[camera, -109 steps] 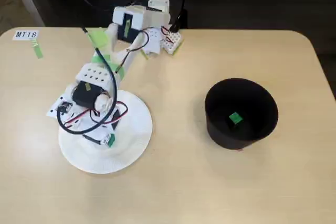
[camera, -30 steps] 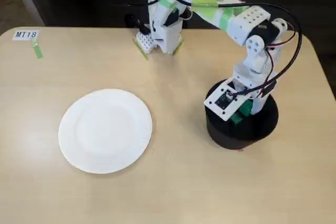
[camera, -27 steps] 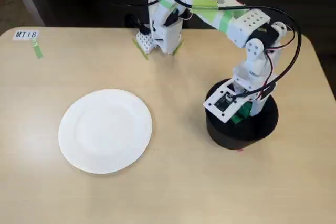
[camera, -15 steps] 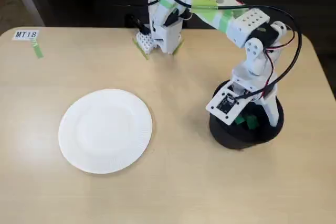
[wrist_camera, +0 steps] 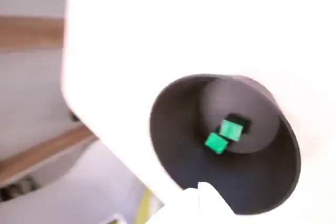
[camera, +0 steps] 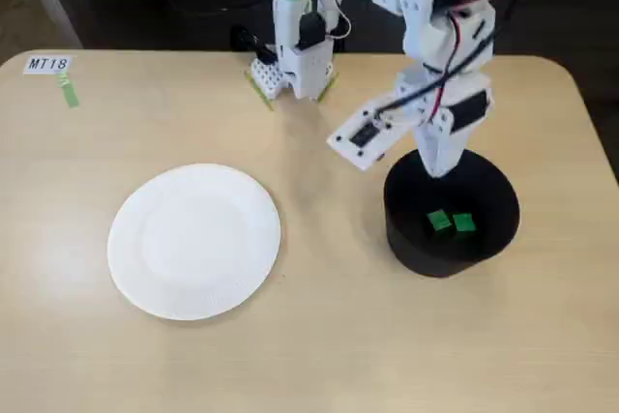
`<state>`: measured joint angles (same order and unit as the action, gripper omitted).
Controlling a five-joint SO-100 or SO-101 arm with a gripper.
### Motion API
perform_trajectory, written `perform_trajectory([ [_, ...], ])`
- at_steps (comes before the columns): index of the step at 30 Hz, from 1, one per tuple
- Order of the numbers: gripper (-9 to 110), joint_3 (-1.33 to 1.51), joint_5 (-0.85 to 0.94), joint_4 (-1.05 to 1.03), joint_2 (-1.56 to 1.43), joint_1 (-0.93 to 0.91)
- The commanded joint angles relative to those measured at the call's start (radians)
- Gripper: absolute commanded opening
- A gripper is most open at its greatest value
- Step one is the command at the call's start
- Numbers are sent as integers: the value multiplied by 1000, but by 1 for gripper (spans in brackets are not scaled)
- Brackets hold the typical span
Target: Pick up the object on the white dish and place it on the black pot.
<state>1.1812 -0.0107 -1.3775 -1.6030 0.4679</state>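
Observation:
The white dish (camera: 193,241) lies empty at the left of the table in the fixed view. The black pot (camera: 451,249) stands at the right, and two tiny green cubes (camera: 439,221) (camera: 464,223) lie side by side on its bottom. The wrist view looks down into the pot (wrist_camera: 173,145) and shows both cubes (wrist_camera: 230,129) (wrist_camera: 216,142). My gripper (camera: 441,167) points down over the pot's far rim and holds nothing. Its fingers look like one white wedge, so the gap between them is hidden. Two white fingertips show at the bottom of the wrist view.
The arm's base (camera: 295,65) stands at the table's back edge. A white label (camera: 47,64) and a strip of green tape (camera: 68,92) lie at the back left corner. The table's right edge runs close beside the pot.

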Motion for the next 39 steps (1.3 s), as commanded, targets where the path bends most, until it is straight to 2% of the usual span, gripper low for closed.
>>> perform_trajectory([
  [1,0,-12,-34,-23,-163,-67],
  [4,0,74,-72,-29,-327,-160],
  [12,0,626,-72,110,-772,-387],
  [20,0,1184,-58,307,-1111,-430],
  [28,0,1505,-21,377,-1345,-454],
  [39,0,1792,9,342,-1727,-477],
])
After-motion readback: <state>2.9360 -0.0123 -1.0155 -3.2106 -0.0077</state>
